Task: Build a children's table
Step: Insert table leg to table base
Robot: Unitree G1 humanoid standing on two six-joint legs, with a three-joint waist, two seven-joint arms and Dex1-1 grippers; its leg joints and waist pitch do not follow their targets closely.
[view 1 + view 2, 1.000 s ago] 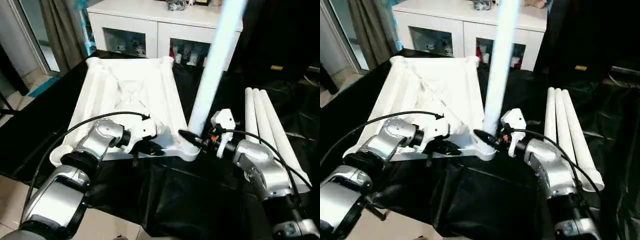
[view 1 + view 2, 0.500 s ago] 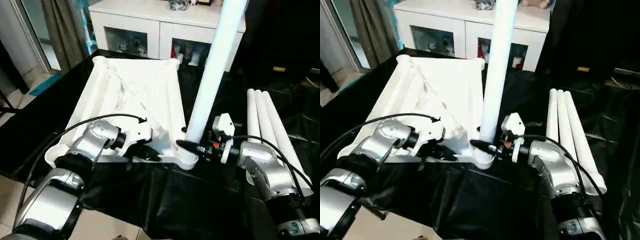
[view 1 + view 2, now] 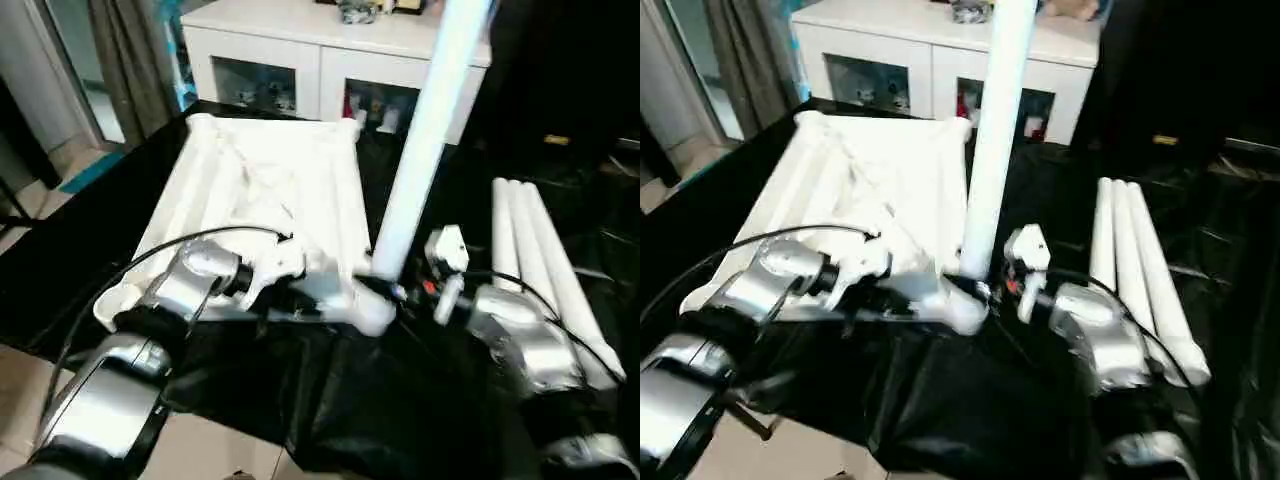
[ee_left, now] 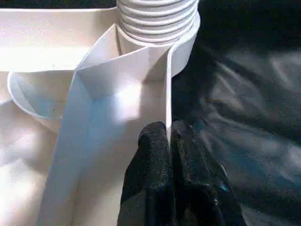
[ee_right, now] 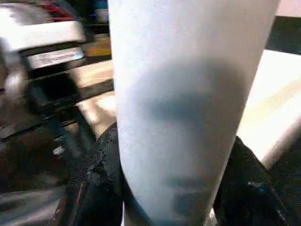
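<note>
Left pincer [image 4: 169, 155] pinches the top's [image 3: 270, 190] rim. Right pincer [image 5: 174, 188] clasps the leg [image 3: 425, 130], whose upper end is cut off. Blur hides the socket [image 3: 372, 312].

The children's table top [image 3: 262, 215] at centre left is all white, its ribbed underside showing; the upright leg [image 3: 425, 140] and three loose legs [image 3: 535, 255] at right are white too. Black cloth [image 3: 400, 400] covers the work table. The cabinet [image 3: 320, 50] at top is white. Both forearms [image 3: 515, 335] are silver, with black fingers [image 4: 157, 155].
</note>
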